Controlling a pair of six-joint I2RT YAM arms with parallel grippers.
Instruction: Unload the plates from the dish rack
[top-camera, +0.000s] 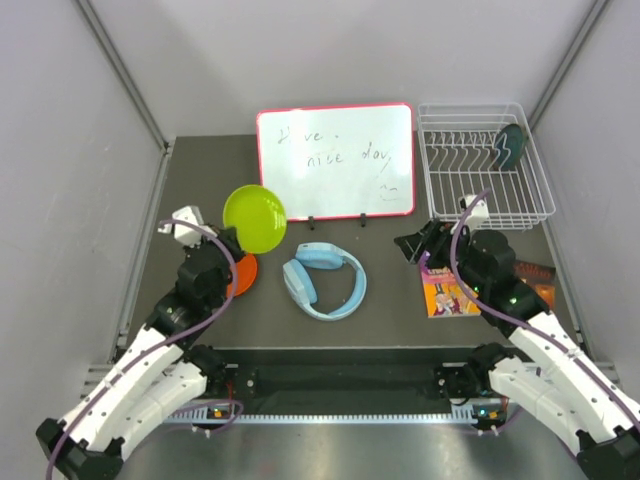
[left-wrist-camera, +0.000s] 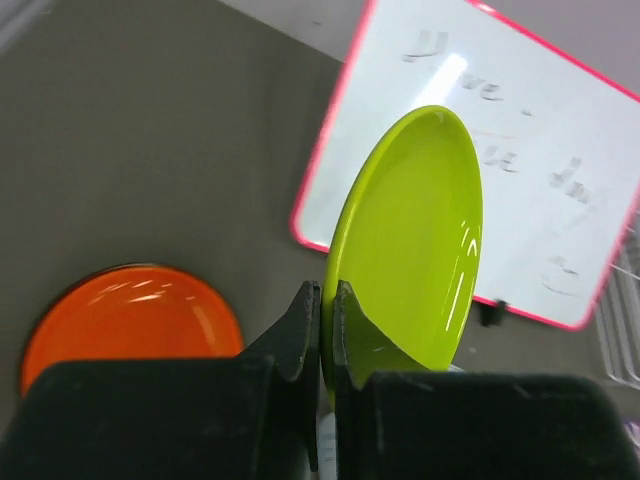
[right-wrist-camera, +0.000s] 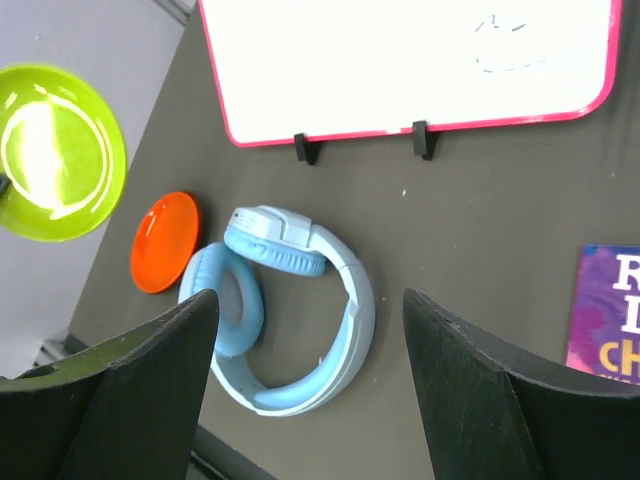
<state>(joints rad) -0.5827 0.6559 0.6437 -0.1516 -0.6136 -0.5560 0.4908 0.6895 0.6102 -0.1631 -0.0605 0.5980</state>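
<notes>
Left hand (left-wrist-camera: 326, 305) clenched on the rim of the yellow-green plate (left-wrist-camera: 410, 240), held on edge above the worktop (top-camera: 200, 170) at 9 o'clock, beside the flat orange plate (left-wrist-camera: 130, 320). Right hand (right-wrist-camera: 310, 300) released, empty. Dark green plate (top-camera: 511, 146) upright in the dish rack (top-camera: 455, 190), 1 o'clock. Risk: the thin rim pinch could let the plate swivel or slip, land edge-on and roll, or knock the whiteboard (top-camera: 335, 160).

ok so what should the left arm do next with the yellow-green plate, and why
Probably lower it onto the round orange plastic plate and let go. The left gripper is shut on the rim of the small round yellow-green plastic plate, held tilted off the dark table, and the orange one lies flat nearby.
</notes>
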